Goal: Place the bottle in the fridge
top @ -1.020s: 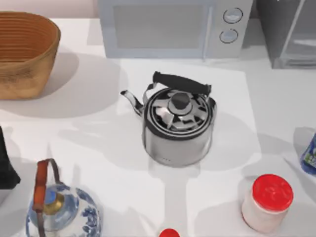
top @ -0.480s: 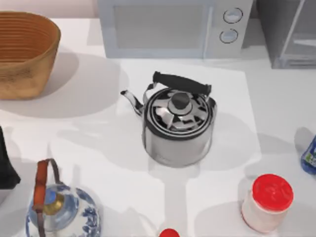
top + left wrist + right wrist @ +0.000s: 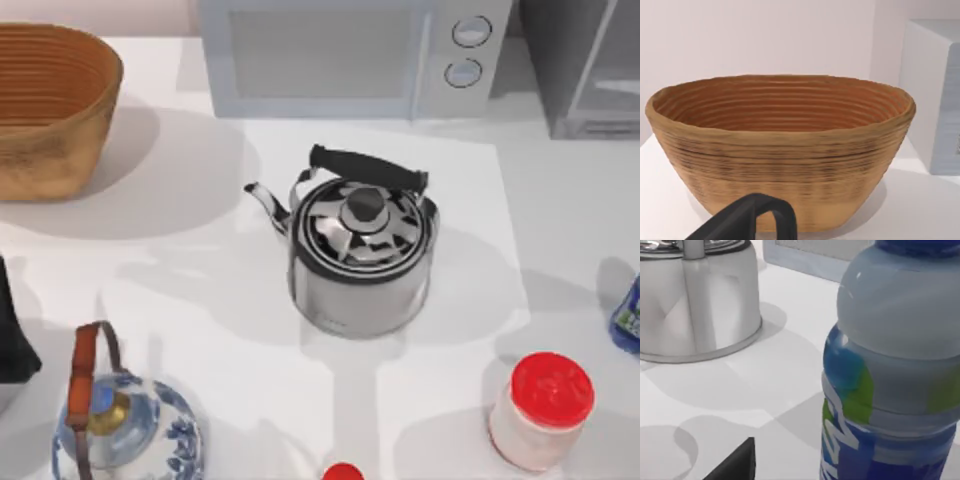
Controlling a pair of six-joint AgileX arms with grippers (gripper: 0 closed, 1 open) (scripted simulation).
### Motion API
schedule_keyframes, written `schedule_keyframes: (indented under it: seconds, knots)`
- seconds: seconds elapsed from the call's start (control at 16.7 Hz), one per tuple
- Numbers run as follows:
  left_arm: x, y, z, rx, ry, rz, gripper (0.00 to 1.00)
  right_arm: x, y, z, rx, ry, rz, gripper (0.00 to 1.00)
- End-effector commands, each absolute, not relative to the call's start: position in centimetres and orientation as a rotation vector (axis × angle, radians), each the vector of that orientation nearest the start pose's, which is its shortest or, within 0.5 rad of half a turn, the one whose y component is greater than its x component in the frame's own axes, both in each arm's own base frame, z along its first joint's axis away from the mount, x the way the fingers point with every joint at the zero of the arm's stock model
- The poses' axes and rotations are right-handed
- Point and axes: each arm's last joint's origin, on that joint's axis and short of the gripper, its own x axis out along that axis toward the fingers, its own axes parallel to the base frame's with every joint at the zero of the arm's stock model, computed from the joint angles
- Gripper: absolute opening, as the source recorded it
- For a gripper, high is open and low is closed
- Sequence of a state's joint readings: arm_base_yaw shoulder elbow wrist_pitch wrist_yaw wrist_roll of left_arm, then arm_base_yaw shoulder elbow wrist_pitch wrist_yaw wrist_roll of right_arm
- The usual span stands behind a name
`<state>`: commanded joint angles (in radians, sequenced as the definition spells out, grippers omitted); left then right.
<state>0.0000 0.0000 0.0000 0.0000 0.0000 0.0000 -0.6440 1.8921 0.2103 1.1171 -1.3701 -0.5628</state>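
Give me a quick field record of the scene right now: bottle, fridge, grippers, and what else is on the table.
bottle: upright at the table's right edge, close in front of the right wrist camera
fridge: back right corner, door panel closed as far as visible
left gripper: a finger shows in the left wrist view, facing the basket
right gripper: a finger tip shows in the right wrist view beside the bottle, no grasp visible
kettle: table centre
microwave: back centre
jar: front right, red lid
teapot: front left

Glossy plastic bottle point(image 3: 895, 370), mirror-polished metal kettle point(image 3: 362, 256), rough ribbed woven basket point(image 3: 780, 150).
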Motion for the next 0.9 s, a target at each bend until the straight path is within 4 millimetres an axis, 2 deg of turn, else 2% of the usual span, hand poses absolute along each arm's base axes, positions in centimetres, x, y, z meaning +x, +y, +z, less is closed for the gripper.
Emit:
schedule_keyframes:
  seconds: [0.42, 0.66, 0.9]
  knots:
    - [10.6, -0.1, 16.0, 0.0, 0.0, 0.0, 1.0, 20.7, -8.6, 6.8, -0.052, 0.103, 0.773, 1.0]
    - [10.6, -0.1, 16.0, 0.0, 0.0, 0.0, 1.0, 21.9, -7.1, 6.1, -0.051, 0.101, 0.774, 1.0]
    - [10.6, -0.1, 16.0, 0.0, 0.0, 0.0, 1.0, 22.1, -5.9, 5.1, -0.051, 0.103, 0.773, 1.0]
